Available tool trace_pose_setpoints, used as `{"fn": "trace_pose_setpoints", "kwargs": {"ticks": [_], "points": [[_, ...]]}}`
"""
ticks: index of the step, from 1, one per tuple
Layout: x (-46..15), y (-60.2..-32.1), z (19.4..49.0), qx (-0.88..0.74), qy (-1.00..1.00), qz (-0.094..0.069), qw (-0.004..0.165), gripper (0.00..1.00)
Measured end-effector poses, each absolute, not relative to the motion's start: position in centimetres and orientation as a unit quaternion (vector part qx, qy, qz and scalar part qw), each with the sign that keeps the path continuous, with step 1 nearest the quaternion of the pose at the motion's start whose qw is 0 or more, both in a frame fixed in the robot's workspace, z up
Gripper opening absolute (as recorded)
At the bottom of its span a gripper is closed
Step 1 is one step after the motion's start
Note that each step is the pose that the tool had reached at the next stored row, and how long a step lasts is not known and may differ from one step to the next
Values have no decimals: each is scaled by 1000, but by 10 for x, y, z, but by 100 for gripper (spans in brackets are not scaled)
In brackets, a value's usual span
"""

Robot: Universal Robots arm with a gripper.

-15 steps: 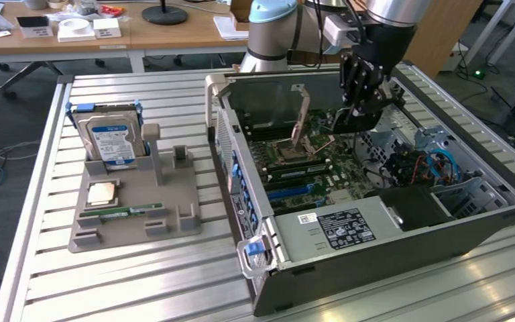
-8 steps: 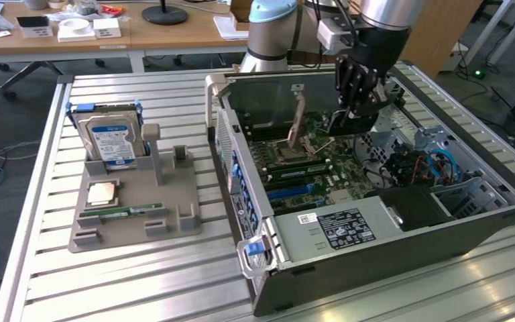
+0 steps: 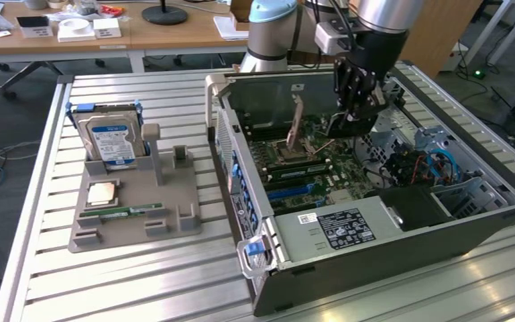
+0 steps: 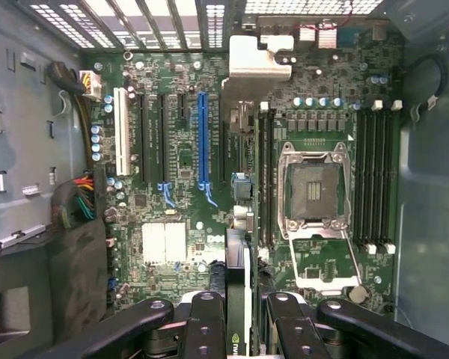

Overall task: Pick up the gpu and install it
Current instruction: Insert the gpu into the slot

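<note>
Dark fingers (image 4: 206,321) of the gripper (image 4: 241,321) are pinched partway in on the gpu (image 4: 238,269), which hangs edge-down between them, gripped by its flat faces, as the arm holds it inside the open computer case (image 3: 401,261). Directly beneath the hand lies the green motherboard (image 4: 179,217), and the long blue slot (image 4: 202,127) runs parallel to the held card but sits a little to one side of its line, ahead of the fingertips. A white slot (image 4: 122,134) lies farther out on that same side, next to a bundle of coloured cables (image 4: 78,198), while the open processor socket (image 4: 314,191) is on the hand's other side. The card appears to hang clear of the board, so the step in hand looks to be lining it up for seating. Doing that well would likely mean shifting the hand sideways until the card's lower edge stands squarely over the blue slot, keeping it upright and parallel to the slot, and bringing its end toward the slotted rear wall (image 4: 172,15) of the case. Any descent should be straight and slow, since a tilted card could catch on the neighbouring slots or on the small latches at the slot's end. The grip looks narrow and near one edge, so a firm, level push seems wiser than a quick one. Well away from the hand, outside the case, a hard drive (image 3: 112,137) stands in a grey holder (image 3: 132,231).
</note>
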State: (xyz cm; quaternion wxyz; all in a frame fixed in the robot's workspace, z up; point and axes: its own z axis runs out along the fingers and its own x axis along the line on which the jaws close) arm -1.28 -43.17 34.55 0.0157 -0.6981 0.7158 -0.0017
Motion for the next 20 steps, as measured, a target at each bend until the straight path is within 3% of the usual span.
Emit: {"fn": "trace_pose_setpoints", "kwargs": {"ticks": [20], "points": [[-17,-435,340,-696,718,1,12,26]]}}
